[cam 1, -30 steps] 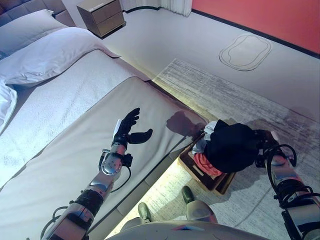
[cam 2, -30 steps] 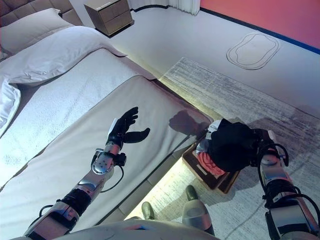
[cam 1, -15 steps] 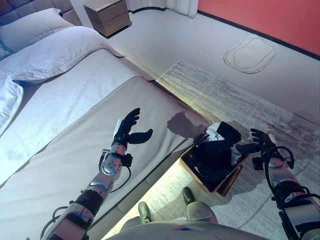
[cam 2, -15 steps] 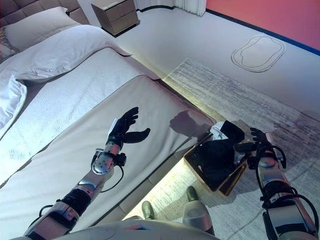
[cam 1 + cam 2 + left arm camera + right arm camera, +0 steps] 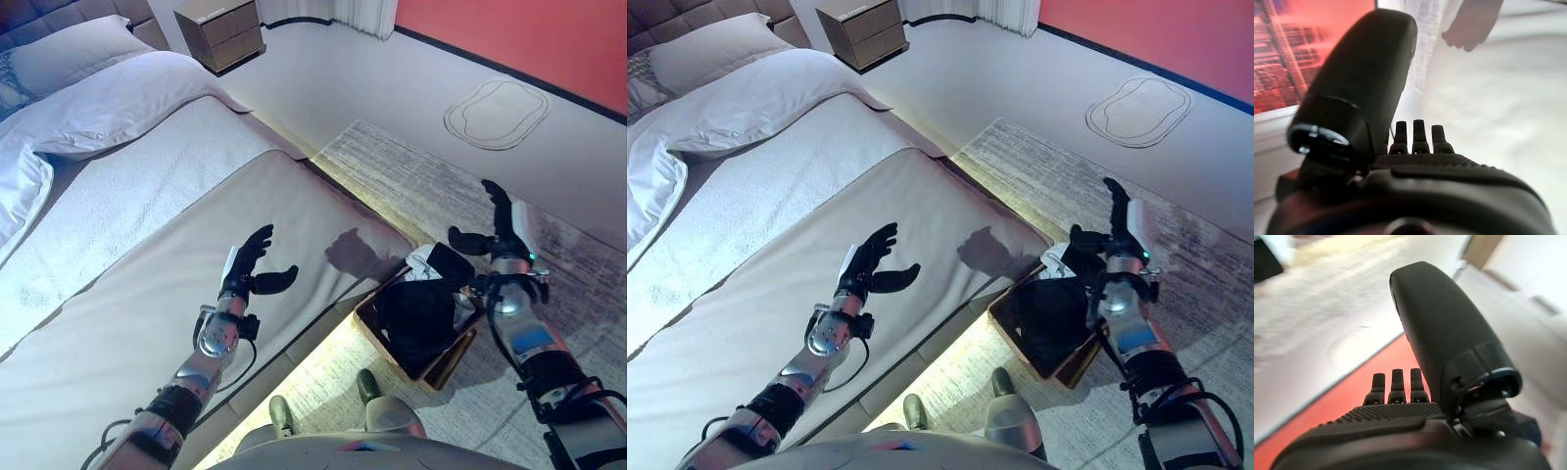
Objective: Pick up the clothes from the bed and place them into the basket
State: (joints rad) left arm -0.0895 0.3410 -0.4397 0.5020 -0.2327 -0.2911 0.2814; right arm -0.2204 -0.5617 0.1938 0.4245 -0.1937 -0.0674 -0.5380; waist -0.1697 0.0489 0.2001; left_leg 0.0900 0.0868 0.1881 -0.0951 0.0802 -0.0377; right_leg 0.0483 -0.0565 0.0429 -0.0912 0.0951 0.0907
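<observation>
A wooden basket [image 5: 441, 354] stands on the rug beside the bed's near corner. Black clothes [image 5: 419, 309] with a bit of white cloth [image 5: 425, 260] fill it. My right hand [image 5: 498, 227] is open and empty, raised above and to the right of the basket; it also shows in the right wrist view [image 5: 1400, 382]. My left hand [image 5: 249, 266] is open and empty, held over the bed's grey cover [image 5: 147, 313]; it also shows in the left wrist view [image 5: 1418, 137]. I see no clothes on the bed.
White pillows [image 5: 108, 93] and a white sheet [image 5: 127, 196] lie at the bed's head. A nightstand [image 5: 217, 31] stands beyond them. A pale rug [image 5: 431, 196] covers the floor under the basket. A red wall [image 5: 529, 34] runs along the far side.
My right hand let go of the black clothes, which dropped into the basket over the red cloth. The hand then rose up and back, fingers spread. The camera shifted slightly.
</observation>
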